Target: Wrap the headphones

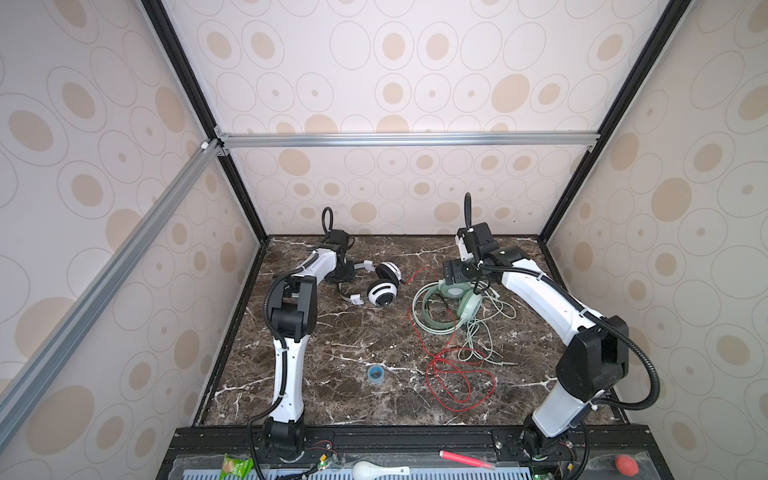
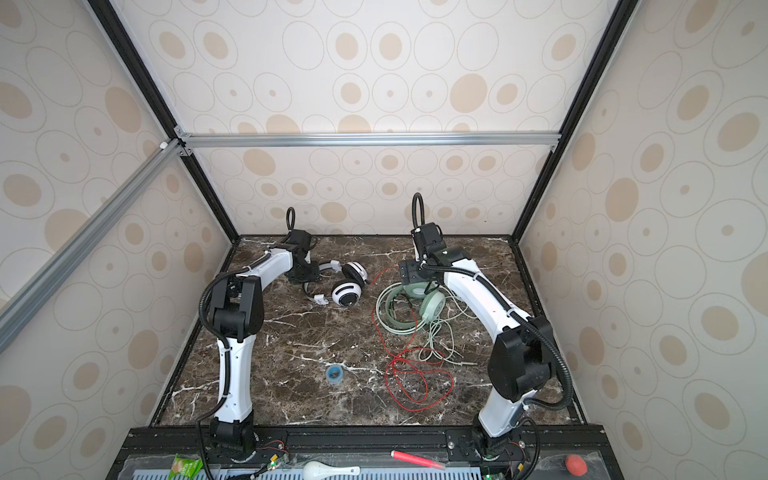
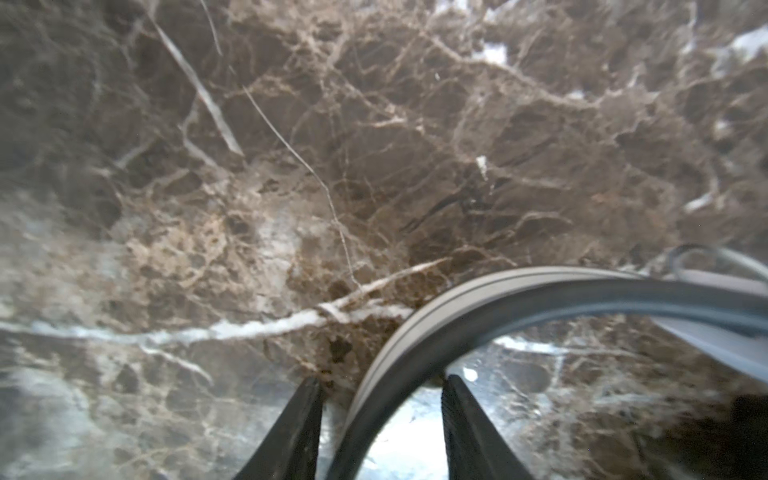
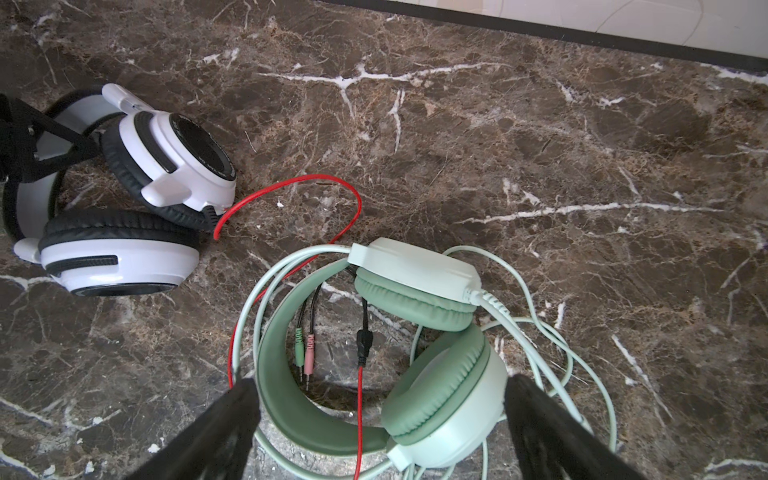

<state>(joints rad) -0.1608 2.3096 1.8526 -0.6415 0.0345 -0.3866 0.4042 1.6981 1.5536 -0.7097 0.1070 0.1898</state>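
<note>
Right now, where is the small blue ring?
In both top views the small blue ring lies on the marble table, near its front middle, left of the red cord's loose coil.

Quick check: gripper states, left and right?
Left gripper: open, astride the headband of the white-and-black headphones, not clamped.
Right gripper: open wide over the mint-green headphones, holding nothing.

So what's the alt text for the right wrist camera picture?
A pair of mint-green headphones lies on a dark marble table between the two black fingers of the open right gripper, their pale cord looped loosely around them. Beside them sit white-and-black headphones, their red cord trailing across the green band.
</note>
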